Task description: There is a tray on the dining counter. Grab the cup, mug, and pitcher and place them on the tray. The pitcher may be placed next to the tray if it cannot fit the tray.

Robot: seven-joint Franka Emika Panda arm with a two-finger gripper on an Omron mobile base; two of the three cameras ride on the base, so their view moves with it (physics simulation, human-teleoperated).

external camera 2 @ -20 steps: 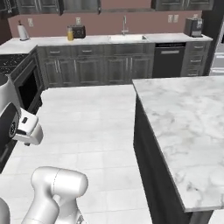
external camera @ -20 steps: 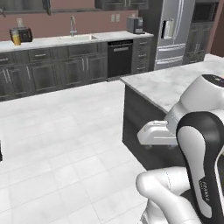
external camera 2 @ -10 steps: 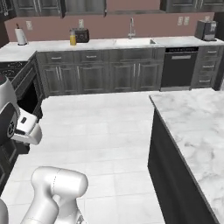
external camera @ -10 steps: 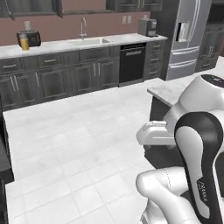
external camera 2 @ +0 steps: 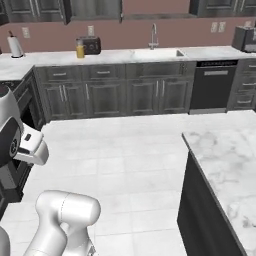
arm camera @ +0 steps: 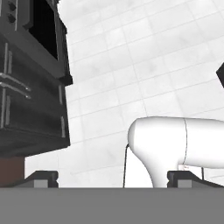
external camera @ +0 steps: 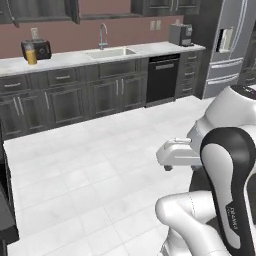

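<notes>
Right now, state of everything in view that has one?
tool: open, holding nothing
pitcher: upright on the back counter, beside the toaster
dishwasher: door shut
lower cabinets: doors shut
faucet: no water visible
dining counter: bare where visible

The dining counter, white marble with grey veins, fills the lower right of the right base view. Along the back wall, a marble worktop carries 1 toaster at upper left.
</notes>
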